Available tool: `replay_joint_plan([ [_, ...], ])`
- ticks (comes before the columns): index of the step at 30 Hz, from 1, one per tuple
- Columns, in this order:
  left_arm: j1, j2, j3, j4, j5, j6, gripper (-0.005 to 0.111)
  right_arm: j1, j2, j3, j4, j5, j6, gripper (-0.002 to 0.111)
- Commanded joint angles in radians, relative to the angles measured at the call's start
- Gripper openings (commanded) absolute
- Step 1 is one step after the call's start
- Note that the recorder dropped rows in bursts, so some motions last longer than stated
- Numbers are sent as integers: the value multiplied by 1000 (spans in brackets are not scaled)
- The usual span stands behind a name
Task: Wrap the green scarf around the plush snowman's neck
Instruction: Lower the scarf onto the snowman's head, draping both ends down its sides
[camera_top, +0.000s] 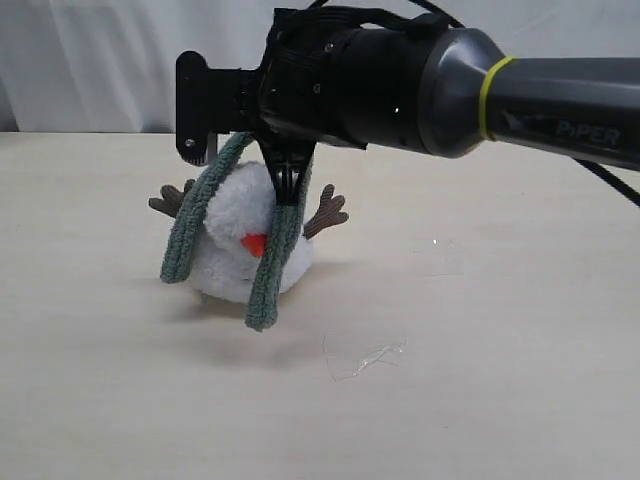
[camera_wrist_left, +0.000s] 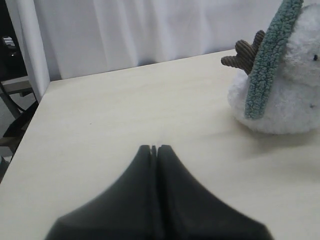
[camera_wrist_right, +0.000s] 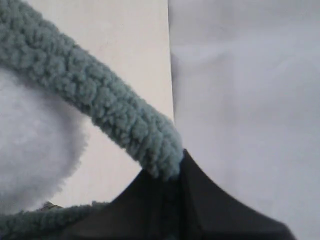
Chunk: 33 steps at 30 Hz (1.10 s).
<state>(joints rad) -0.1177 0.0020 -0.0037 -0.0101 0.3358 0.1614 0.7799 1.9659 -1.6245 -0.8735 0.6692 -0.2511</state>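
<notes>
The plush snowman (camera_top: 240, 238) sits on the table, white and fluffy, with an orange nose (camera_top: 254, 244) and brown twig arms (camera_top: 326, 210). Over its top lies the green scarf (camera_top: 275, 265), one end hanging down its front and the other down its left side (camera_top: 190, 232). My right gripper (camera_top: 288, 190) reaches across from the right and is shut on the scarf above the snowman. The right wrist view shows the scarf (camera_wrist_right: 90, 95) pinched at the right gripper (camera_wrist_right: 175, 165), beside white plush (camera_wrist_right: 35, 150). My left gripper (camera_wrist_left: 154, 148) is shut on nothing, short of the snowman (camera_wrist_left: 285, 100) and scarf (camera_wrist_left: 265, 70).
A scrap of clear film (camera_top: 362, 358) lies on the pale wooden table (camera_top: 500, 300) in front of the snowman. A white curtain (camera_top: 100, 60) hangs behind. The left wrist view shows the table's side edge (camera_wrist_left: 30, 130) with dark frame parts beyond it.
</notes>
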Motion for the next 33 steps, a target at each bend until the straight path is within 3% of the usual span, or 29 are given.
replay_joint_plan([
  [1,3,-2,4,1,-13,-1,0,-47,-3,-3,122,-21,12,4],
  [21,3,-2,4,1,-13,-1,0,-81,109,-3,215,-54,12,6],
  [26,3,-2,4,1,-13,-1,0,-81,109,-3,215,-45,12,31],
  [31,3,-2,4,1,-13,-1,0,-81,109,-3,193,-45,49,72],
  [33,3,-2,4,1,-13,-1,0,-81,109,-3,148,-33,104,82],
])
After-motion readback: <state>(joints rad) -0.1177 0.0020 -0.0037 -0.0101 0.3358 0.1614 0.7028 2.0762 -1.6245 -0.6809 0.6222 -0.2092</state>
